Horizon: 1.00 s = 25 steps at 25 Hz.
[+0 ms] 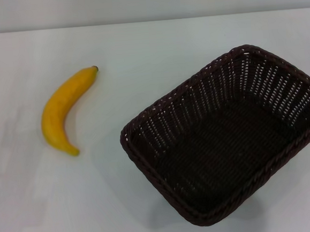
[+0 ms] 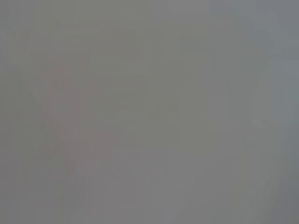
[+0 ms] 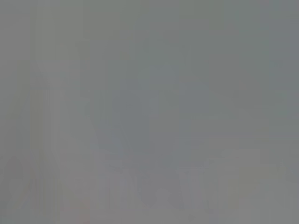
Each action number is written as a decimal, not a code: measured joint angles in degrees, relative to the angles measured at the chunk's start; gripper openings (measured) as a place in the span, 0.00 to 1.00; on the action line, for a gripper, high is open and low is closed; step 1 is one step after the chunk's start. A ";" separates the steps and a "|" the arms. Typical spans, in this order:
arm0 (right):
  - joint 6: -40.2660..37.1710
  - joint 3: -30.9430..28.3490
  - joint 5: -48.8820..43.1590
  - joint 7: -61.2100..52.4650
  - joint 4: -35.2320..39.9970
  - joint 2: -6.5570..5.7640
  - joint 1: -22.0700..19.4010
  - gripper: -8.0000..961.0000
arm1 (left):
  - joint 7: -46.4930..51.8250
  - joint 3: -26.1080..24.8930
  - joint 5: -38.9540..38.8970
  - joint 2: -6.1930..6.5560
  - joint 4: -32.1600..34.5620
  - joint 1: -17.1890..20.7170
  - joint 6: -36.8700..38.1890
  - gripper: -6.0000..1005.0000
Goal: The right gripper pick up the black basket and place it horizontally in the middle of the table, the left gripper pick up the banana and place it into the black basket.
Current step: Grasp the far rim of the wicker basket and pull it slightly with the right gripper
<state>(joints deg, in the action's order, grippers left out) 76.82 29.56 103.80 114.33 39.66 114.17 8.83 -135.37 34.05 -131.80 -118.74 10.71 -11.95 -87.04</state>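
Note:
The black basket is a dark woven wicker box with sloping perforated sides. It stands empty on the right half of the white table, turned at an angle, its far right corner at the picture's edge. The banana lies on the table to the left of the basket, apart from it, its dark stem tip pointing to the back. Neither gripper shows in the head view. Both wrist views show only a plain grey blank, with no fingers and no objects.
The table's back edge meets a pale wall along the top of the head view. Bare white tabletop lies between the banana and the basket and along the front.

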 joint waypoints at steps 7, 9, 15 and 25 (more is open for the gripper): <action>1.42 0.09 -6.90 -8.95 7.79 0.40 -0.63 0.91 | 0.02 0.13 0.08 0.17 0.10 -0.04 0.05 0.86; 2.23 0.16 -9.01 -12.56 11.38 0.42 -0.65 0.91 | 0.06 0.16 0.11 0.22 0.11 -0.06 0.04 0.86; 6.42 2.43 -23.04 -33.53 29.70 -0.06 2.58 0.90 | 1.22 0.24 1.67 0.94 0.16 0.34 0.03 0.86; 20.15 17.15 -56.54 -72.80 44.18 -5.33 24.17 0.87 | 5.67 0.37 5.52 2.98 2.62 1.43 -0.22 0.86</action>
<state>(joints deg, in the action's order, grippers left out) 96.97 46.71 47.26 41.53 83.84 108.84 33.00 -129.70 34.42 -126.27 -115.76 13.33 -10.52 -87.27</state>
